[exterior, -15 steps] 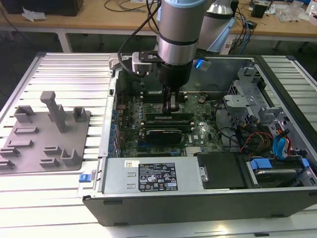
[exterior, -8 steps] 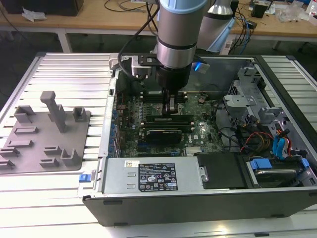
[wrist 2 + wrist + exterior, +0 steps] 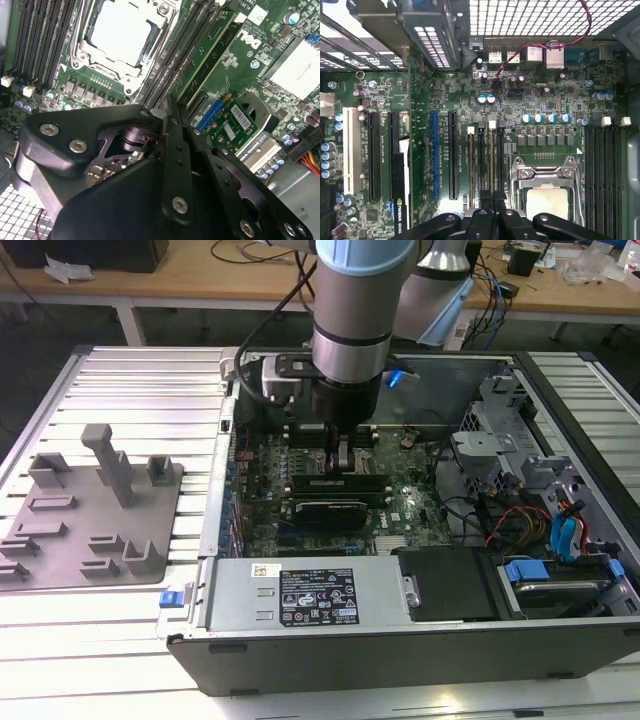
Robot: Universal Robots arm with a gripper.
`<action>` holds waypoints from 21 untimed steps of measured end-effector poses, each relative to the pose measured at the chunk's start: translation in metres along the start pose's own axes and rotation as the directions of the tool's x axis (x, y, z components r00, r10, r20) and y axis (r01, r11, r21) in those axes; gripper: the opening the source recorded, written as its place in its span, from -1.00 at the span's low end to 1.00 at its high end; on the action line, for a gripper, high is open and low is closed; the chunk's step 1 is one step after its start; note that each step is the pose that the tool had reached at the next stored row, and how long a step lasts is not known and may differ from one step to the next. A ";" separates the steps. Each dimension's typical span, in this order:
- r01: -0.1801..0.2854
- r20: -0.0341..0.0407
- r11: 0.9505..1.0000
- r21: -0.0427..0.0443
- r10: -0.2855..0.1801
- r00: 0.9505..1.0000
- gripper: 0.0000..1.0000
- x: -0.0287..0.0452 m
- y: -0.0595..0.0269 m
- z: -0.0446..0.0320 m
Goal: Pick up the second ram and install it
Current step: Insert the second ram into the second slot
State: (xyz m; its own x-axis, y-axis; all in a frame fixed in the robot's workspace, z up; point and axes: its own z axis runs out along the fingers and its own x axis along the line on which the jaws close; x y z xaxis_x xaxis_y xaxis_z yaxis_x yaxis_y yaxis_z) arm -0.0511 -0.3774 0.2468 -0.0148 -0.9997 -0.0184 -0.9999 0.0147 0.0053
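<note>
My gripper (image 3: 342,458) reaches down into the open computer case (image 3: 400,660), onto the memory slots of the motherboard (image 3: 400,510). In both wrist views its black fingers (image 3: 486,200) stand close together over one slot. The second ram (image 3: 492,160) is a thin green stick standing upright in that slot, and its near end runs in between the fingertips of the gripper (image 3: 492,197). In the second wrist view the same green stick (image 3: 207,55) leads straight to the gripper (image 3: 172,107). Another stick (image 3: 471,165) sits in a slot two places over.
A grey holder plate (image 3: 90,510) with upright blocks lies outside the case at the exterior view's left. The processor socket (image 3: 545,190) sits beside the slots. A power supply (image 3: 300,595) lines the case's near wall, and drive cages with cables (image 3: 560,530) crowd the exterior view's right.
</note>
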 end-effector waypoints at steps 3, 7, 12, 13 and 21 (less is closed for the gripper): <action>0.006 0.001 1.000 0.008 -0.006 1.000 -0.82 0.0001 0.0001 0.0016; 0.006 0.005 1.000 0.010 -0.006 1.000 -0.82 0.0001 0.0008 0.0029; 0.006 0.005 1.000 0.010 -0.006 1.000 -0.82 0.0002 0.0026 0.0065; 0.006 0.005 1.000 0.010 -0.006 1.000 -0.82 0.0002 0.0026 0.0066; 0.006 0.006 1.000 0.010 -0.006 1.000 -0.82 0.0001 0.0023 0.0087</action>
State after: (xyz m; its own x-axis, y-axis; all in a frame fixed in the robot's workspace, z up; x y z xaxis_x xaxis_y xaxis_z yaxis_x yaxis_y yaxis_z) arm -0.0534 -0.3773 0.2381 -0.0086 -0.9997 -0.0249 -1.0000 0.0087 -0.0049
